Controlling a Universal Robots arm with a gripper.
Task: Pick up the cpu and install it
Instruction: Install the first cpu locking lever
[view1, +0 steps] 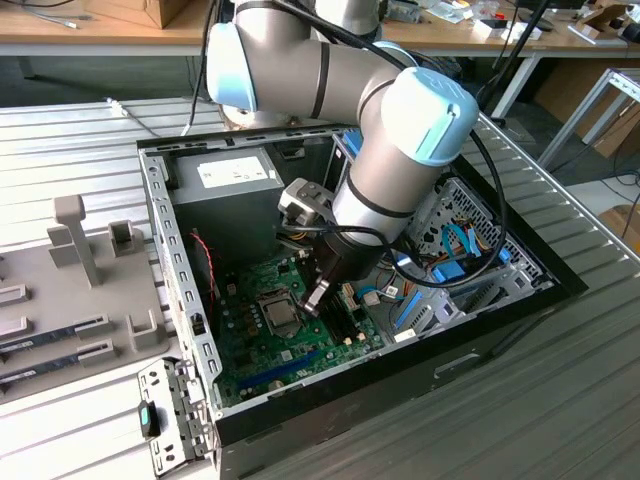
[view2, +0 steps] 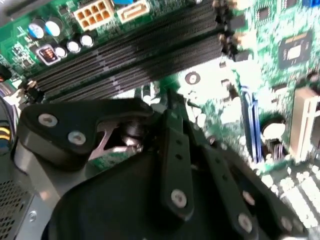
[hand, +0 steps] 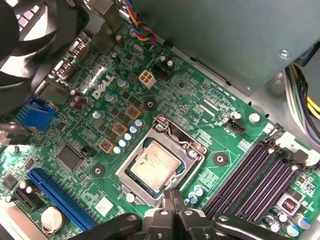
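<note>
Closest to my wrist cameras is the end effector (hand: 173, 200): in the first wrist view its two fingertips (hand: 167, 199) are pressed together with nothing between them, poised just at the edge of the socket (hand: 161, 160). Right beyond those tips sits the cpu (hand: 156, 163), lying flat and square inside the socket's metal frame on the motherboard (hand: 210, 120), so it looks already seated to me. The socket's hinged frame seems not yet clamped over it, though I can't be sure from this angle.

As for how the chip would handle, I judge it light, rigid and thin, with a smooth metal top that would slip under a flat pinch. The underside contacts and the socket pins are the fragile part (one skewed drop could ruin them), so I'd only take it by two opposite edges of the green rim, kept level.

Beside the socket run the dark memory slots (hand: 252, 177). Farther back is the grey power supply (hand: 225, 35) with its coloured wire bundle.

From the exterior view, the arm reaches down into the open computer case (view1: 165, 230), with the end effector (view1: 316, 297) just over the socket (view1: 281, 313). The case rests on the slatted counter (view1: 560, 400)
</note>
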